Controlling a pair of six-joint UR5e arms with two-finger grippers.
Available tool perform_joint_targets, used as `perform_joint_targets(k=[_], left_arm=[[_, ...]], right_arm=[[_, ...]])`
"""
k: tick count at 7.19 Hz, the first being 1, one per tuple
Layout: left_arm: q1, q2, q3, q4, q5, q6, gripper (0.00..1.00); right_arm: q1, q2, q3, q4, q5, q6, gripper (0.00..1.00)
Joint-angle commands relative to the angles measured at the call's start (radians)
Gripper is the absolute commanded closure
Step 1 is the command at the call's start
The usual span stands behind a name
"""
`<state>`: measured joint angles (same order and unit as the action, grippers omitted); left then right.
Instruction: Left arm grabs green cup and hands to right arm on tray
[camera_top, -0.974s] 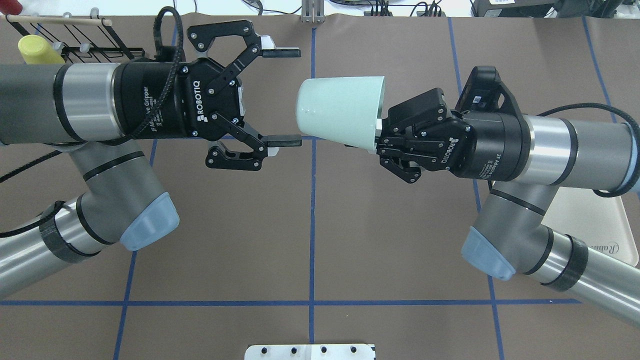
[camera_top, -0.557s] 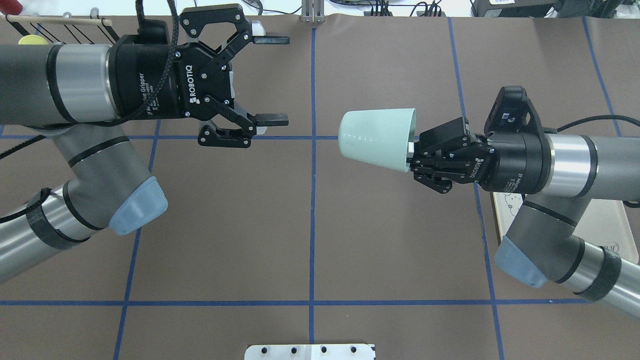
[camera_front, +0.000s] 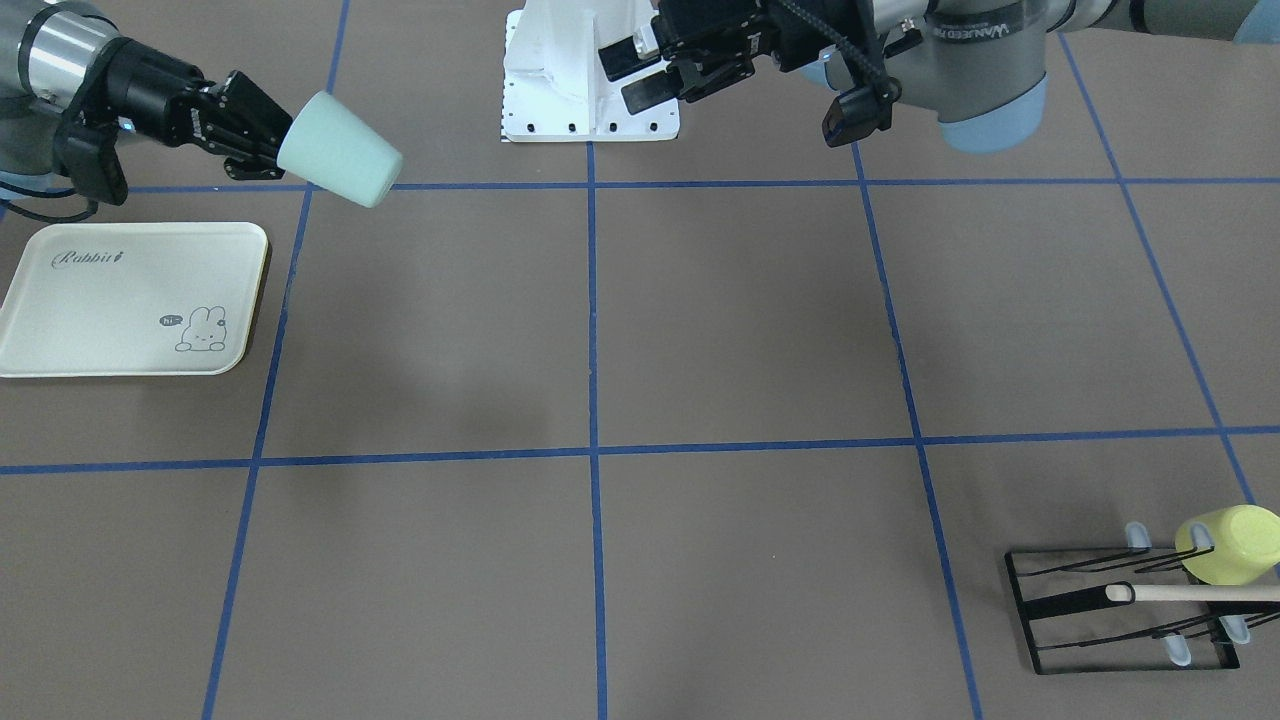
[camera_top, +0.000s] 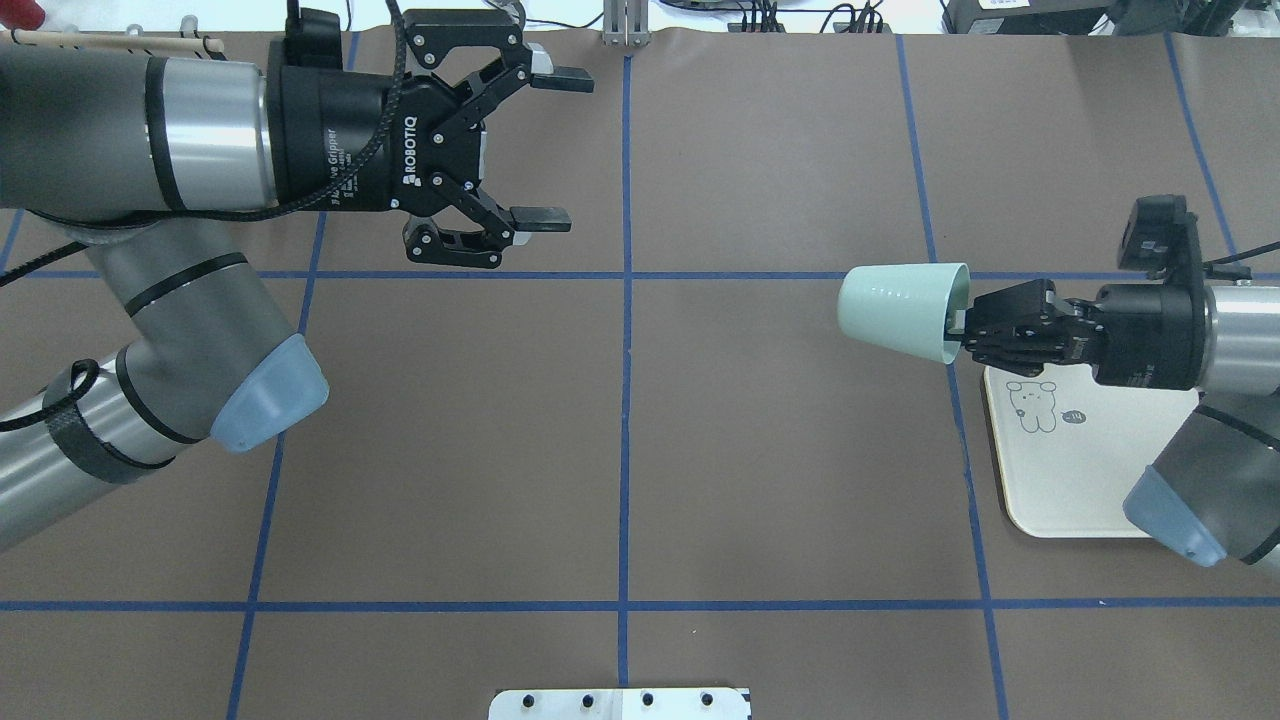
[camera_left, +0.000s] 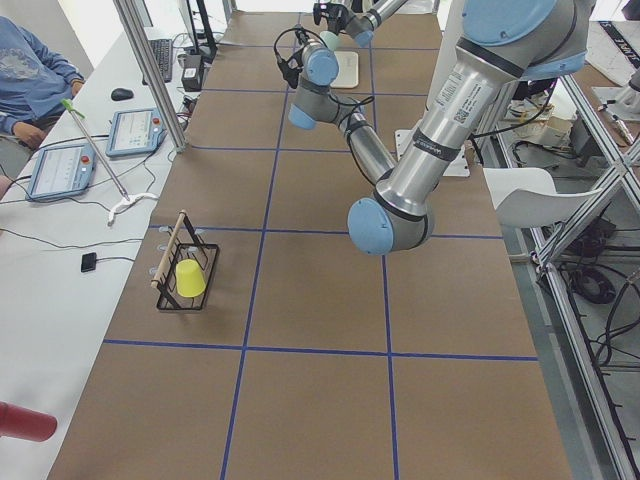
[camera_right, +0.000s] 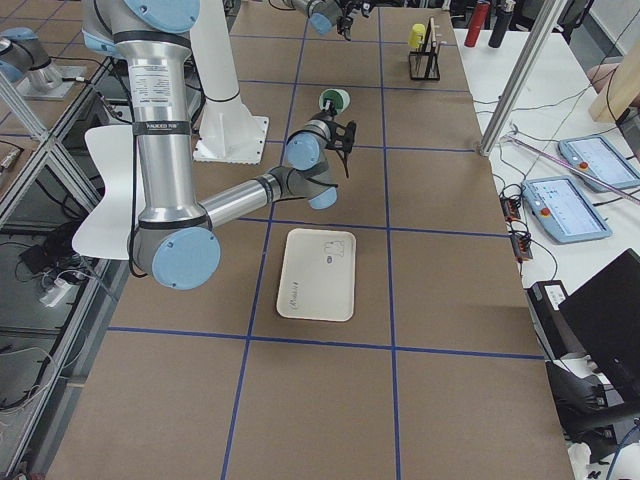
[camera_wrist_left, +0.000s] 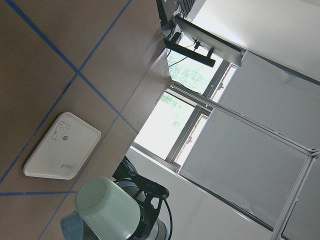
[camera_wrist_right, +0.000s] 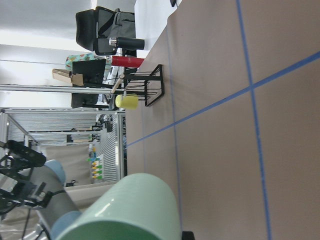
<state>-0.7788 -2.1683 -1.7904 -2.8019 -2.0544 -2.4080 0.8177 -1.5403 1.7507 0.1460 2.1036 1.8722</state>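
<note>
The pale mint-green cup (camera_top: 895, 310) lies on its side in the air, its base toward the table's middle. My right gripper (camera_top: 958, 325) is shut on its rim. The cup hangs just beside the left edge of the cream Rabbit tray (camera_top: 1060, 480). It also shows in the front view (camera_front: 340, 150) beyond the tray (camera_front: 110, 310), and in the left wrist view (camera_wrist_left: 107, 207). My left gripper (camera_top: 560, 148) is open and empty, far to the left of the cup near the table's far edge.
A yellow-green cup (camera_front: 1230, 545) hangs on a black wire rack (camera_front: 1110, 610) with a wooden rod at the far left corner. A white base plate (camera_top: 620, 703) sits at the robot's edge. Blue tape lines grid the brown table.
My right arm has carried the cup to the right, up to the tray's edge. My left gripper has drawn back slightly and stays open.
</note>
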Motion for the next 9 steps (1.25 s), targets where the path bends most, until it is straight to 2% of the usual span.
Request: perform_joint_targets(k=[1, 2, 4, 5, 7, 8, 9], left_arm=[[0.001, -0.002, 0.003, 0.093, -0.003, 0.070, 0.00], [0.004, -0.010, 0.008, 0.126, -0.004, 0.070, 0.00], [0.003, -0.030, 0.008, 0.206, -0.025, 0.111, 0.00], [0.003, -0.034, 0.002, 0.273, -0.048, 0.159, 0.00], [-0.002, -0.033, -0.006, 0.339, -0.073, 0.187, 0.00], [-0.008, -0.034, -0.029, 0.394, -0.070, 0.190, 0.00], [-0.013, -0.034, -0.033, 0.413, -0.069, 0.198, 0.00]], right_arm=[[0.227, -0.012, -0.104, -0.073, 0.259, -0.083, 1.00], [0.327, -0.011, -0.103, -0.176, 0.377, -0.197, 1.00], [0.383, -0.040, -0.106, -0.286, 0.407, -0.278, 1.00], [0.417, -0.055, -0.106, -0.372, 0.465, -0.313, 1.00], [0.435, -0.066, -0.106, -0.561, 0.464, -0.425, 1.00], [0.451, -0.079, -0.108, -0.632, 0.442, -0.530, 1.00], [0.463, -0.115, -0.106, -0.699, 0.414, -0.720, 1.00]])
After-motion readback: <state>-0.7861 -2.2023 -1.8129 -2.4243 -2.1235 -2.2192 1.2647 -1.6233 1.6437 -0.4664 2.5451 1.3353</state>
